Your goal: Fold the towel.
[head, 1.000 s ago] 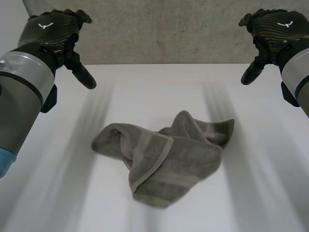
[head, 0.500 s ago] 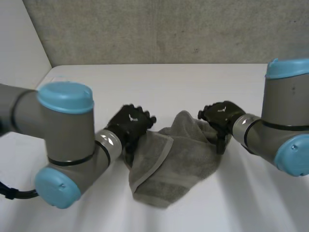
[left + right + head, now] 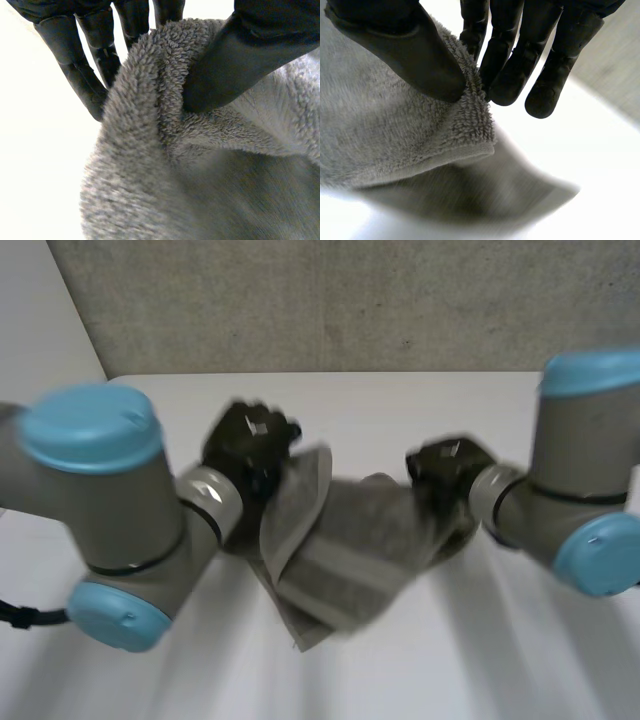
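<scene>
left hand (image 3: pixel 240 55): clamped on a fold of crumpled grey terry towel (image 3: pixel 345 560) under its palm | right hand (image 3: pixel 405 50): pinching the hemmed edge

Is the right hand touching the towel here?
Touching. The right wrist view shows the right hand pinching the towel near its edge.

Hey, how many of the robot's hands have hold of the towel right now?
2. The left hand pinches a bunched fold at the left side of the towel; the right hand pinches its hemmed edge on the right.
</scene>
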You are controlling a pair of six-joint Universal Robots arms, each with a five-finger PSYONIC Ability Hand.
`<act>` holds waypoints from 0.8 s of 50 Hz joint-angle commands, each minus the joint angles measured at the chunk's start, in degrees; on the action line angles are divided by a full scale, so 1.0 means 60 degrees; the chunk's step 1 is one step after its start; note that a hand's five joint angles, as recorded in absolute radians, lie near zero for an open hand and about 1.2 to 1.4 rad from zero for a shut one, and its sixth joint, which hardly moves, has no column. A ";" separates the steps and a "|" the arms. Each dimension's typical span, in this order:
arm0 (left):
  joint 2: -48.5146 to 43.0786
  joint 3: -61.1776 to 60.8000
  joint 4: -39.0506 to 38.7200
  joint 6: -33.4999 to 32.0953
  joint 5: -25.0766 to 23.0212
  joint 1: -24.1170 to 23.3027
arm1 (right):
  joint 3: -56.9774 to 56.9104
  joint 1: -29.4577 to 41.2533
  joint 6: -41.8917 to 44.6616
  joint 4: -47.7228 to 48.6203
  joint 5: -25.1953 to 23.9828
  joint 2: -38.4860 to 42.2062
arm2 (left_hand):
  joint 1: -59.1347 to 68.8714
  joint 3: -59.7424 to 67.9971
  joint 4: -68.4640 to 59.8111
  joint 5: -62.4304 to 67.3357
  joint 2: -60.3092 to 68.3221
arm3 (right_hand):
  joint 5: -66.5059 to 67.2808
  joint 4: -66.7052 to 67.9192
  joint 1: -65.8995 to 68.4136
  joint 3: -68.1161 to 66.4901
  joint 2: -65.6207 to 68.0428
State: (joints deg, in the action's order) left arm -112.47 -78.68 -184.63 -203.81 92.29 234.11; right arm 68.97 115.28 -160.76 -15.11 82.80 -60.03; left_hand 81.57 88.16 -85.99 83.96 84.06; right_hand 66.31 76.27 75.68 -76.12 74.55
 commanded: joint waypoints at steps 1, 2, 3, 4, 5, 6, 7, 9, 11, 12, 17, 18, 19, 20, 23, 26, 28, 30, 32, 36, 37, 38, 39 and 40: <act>0.2382 0.0370 -0.0180 0.2255 0.0732 0.0063 | -0.0522 -0.0286 -0.1490 0.0584 -0.0250 -0.3276 | -0.0262 -0.1361 0.0999 -0.2326 -0.0676 | 0.0614 0.0621 0.0720 -0.0647 0.0908; 0.2846 0.0631 -0.0151 0.2719 0.0862 0.0107 | -0.0523 -0.0287 -0.1492 0.0585 -0.0251 -0.3281 | -0.0262 -0.1361 0.0999 -0.2326 -0.0676 | 0.0614 0.0621 0.0720 -0.0647 0.0908; 0.3228 0.0909 -0.0079 0.3013 0.0921 0.0165 | -0.0683 -0.0374 -0.1681 0.0585 -0.0338 -0.3585 | -0.0262 -0.1361 0.0999 -0.2326 -0.0676 | 0.0614 0.0621 0.0720 -0.0647 0.0908; 0.3232 0.0912 -0.0078 0.3016 0.0922 0.0166 | -0.0684 -0.0375 -0.1683 0.0585 -0.0339 -0.3588 | -0.0262 -0.1361 0.0999 -0.2326 -0.0676 | 0.0614 0.0621 0.0720 -0.0647 0.0908; 0.3624 0.1129 -0.0063 0.3132 0.0922 0.0224 | -0.0742 -0.0375 -0.1929 0.0614 -0.0411 -0.3835 | -0.0262 -0.1361 0.0999 -0.2326 -0.0676 | 0.0614 0.0621 0.0720 -0.0647 0.0908; 0.3628 0.1131 -0.0063 0.3133 0.0922 0.0225 | -0.0728 -0.0361 -0.2280 0.0672 -0.0499 -0.3982 | -0.0262 -0.1361 0.0999 -0.2326 -0.0676 | 0.0614 0.0621 0.0720 -0.0647 0.0908; 0.4048 0.1320 -0.0049 0.3133 0.0922 0.0254 | -0.0728 -0.0361 -0.2283 0.0672 -0.0500 -0.3984 | -0.0262 -0.1361 0.0999 -0.2326 -0.0676 | 0.0614 0.0621 0.0720 -0.0647 0.0908; 0.4448 0.1439 -0.0078 0.3104 0.0951 0.0254 | -0.0670 -0.0331 -0.2765 0.0731 -0.0689 -0.4072 | -0.0262 -0.1361 0.0999 -0.2326 -0.0676 | 0.0614 0.0621 0.0720 -0.0647 0.0908; 0.4958 0.1657 -0.0107 0.3031 0.0922 0.0327 | -0.0568 -0.0317 -0.2941 0.0775 -0.0821 -0.4043 | -0.0262 -0.1361 0.0999 -0.2326 -0.0676 | 0.0614 0.0621 0.0720 -0.0647 0.0908; 0.4961 0.1659 -0.0107 0.3031 0.0922 0.0327 | -0.0567 -0.0317 -0.2942 0.0775 -0.0822 -0.4042 | -0.0262 -0.1361 0.0999 -0.2326 -0.0676 | 0.0614 0.0621 0.0720 -0.0647 0.0908; 0.5063 0.1790 -0.0078 0.2548 0.0922 0.0752 | -0.0332 0.0325 -0.3264 0.1359 -0.1116 -0.2817 | -0.0262 -0.1361 0.0999 -0.2326 -0.0676 | 0.0614 0.0621 0.0720 -0.0647 0.0908; 0.5005 0.1747 -0.0063 0.2330 0.0922 0.0868 | -0.0333 0.0328 -0.3265 0.1361 -0.1115 -0.2812 | -0.0262 -0.1361 0.0999 -0.2326 -0.0676 | 0.0614 0.0621 0.0720 -0.0647 0.0908; 0.4917 0.1703 -0.0063 0.2081 0.0937 0.0913 | -0.0420 0.0647 -0.3250 0.1462 -0.1057 -0.2391 | -0.0262 -0.1361 0.0999 -0.2326 -0.0676 | 0.0614 0.0621 0.0720 -0.0647 0.0908; 0.4917 0.1703 -0.0063 0.2079 0.0937 0.0913 | -0.0537 0.0810 -0.3250 0.1478 -0.1028 -0.2010 | -0.0262 -0.1361 0.0999 -0.2326 -0.0676 | 0.0614 0.0621 0.0720 -0.0647 0.0908; 0.4550 0.1571 -0.0107 0.1493 0.0981 0.0942 | -0.0611 0.0914 -0.3250 0.1478 -0.1027 -0.1640 | -0.0262 -0.1361 0.0999 -0.2326 -0.0676 | 0.0614 0.0621 0.0720 -0.0647 0.0908; 0.4155 0.1468 -0.0137 0.0995 0.0995 0.0986 | -0.0714 0.0987 -0.3265 0.1463 -0.1042 -0.1025 | -0.0262 -0.1361 0.0999 -0.2326 -0.0676 | 0.0614 0.0621 0.0720 -0.0647 0.0908; 0.3921 0.1468 -0.0137 0.0834 0.0981 0.1060 | -0.0772 0.0944 -0.3265 0.1463 -0.1042 -0.0616 | -0.0262 -0.1361 0.0999 -0.2326 -0.0676 | 0.0614 0.0621 0.0720 -0.0647 0.0908; 0.3483 0.1468 -0.0137 0.0673 0.0865 0.1089 | -0.0772 0.0914 -0.3279 0.1478 -0.1027 -0.0542 | -0.0262 -0.1361 0.0999 -0.2326 -0.0676 | 0.0614 0.0621 0.0720 -0.0647 0.0908; 0.3278 0.1483 -0.0151 0.0673 0.0849 0.1016 | -0.0772 0.0914 -0.3279 0.1478 -0.0983 -0.0527 | -0.0262 -0.1361 0.0999 -0.2326 -0.0676 | 0.0614 0.0621 0.0720 -0.0647 0.0908; 0.2485 0.1629 -0.0151 0.0673 0.0834 0.0679 | -0.1021 0.0448 -0.3133 0.1464 -0.0662 -0.0439 | -0.0262 -0.1361 0.0999 -0.2326 -0.0676 | 0.0614 0.0621 0.0720 -0.0647 0.0908; 0.1861 0.1803 -0.0180 0.0673 0.0820 0.0229 | -0.1021 0.0445 -0.3133 0.1463 -0.0661 -0.0439 | -0.0262 -0.1361 0.0999 -0.2326 -0.0676 | 0.0614 0.0621 0.0720 -0.0647 0.0908; 0.1304 0.2037 -0.0166 0.0673 0.0834 -0.0181 | -0.1021 0.0050 -0.3060 0.1463 -0.0602 -0.0424 | -0.0262 -0.1361 0.0999 -0.2326 -0.0676 | 0.0614 0.0621 0.0720 -0.0647 0.0908; 0.0675 0.2330 -0.0166 0.0673 0.0863 -0.0664 | -0.0978 -0.0356 -0.2958 0.1463 -0.0602 -0.0424 | -0.0262 -0.1361 0.0999 -0.2326 -0.0676 | 0.0614 0.0621 0.0720 -0.0647 0.0908; 0.0669 0.2332 -0.0166 0.0673 0.0863 -0.0669 | -0.0977 -0.0361 -0.2957 0.1463 -0.0602 -0.0424 | -0.0262 -0.1361 0.0999 -0.2326 -0.0676 | 0.0614 0.0621 0.0720 -0.0647 0.0908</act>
State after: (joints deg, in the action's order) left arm -97.62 -68.74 -185.58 -200.04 97.34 237.83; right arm 63.41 118.70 -179.82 -6.26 78.09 -62.53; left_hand 81.85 88.36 -86.47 84.47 85.76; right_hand 66.90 76.28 75.73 -76.45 75.06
